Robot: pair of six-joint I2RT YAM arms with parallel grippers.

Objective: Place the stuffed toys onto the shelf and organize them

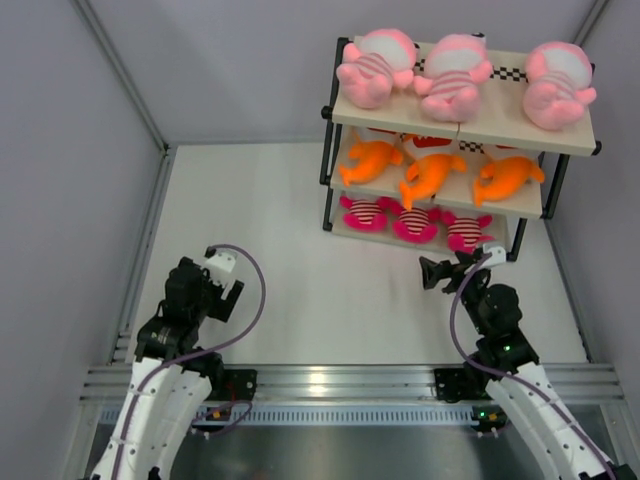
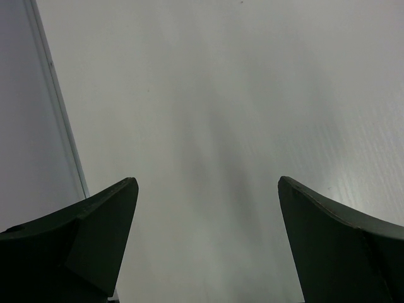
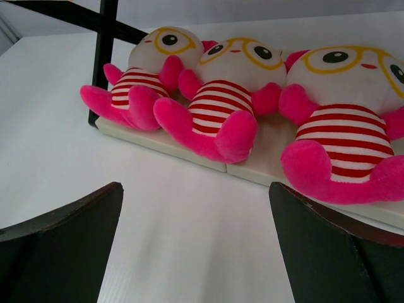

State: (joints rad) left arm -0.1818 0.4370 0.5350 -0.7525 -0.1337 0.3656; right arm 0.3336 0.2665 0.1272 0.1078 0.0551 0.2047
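The shelf stands at the back right. Three pale pink dolls sit on its top board, three orange sharks on the middle board and three magenta creatures on the bottom board. In the right wrist view the magenta creatures sit side by side on the bottom board, facing me. My right gripper is open and empty, low over the table just in front of them. My left gripper is open and empty over bare table at the left.
Grey enclosure walls close in the left, back and right sides; the left wall also shows in the left wrist view. An aluminium rail runs along the near edge by the arm bases. The white table surface lies between the arms and the shelf.
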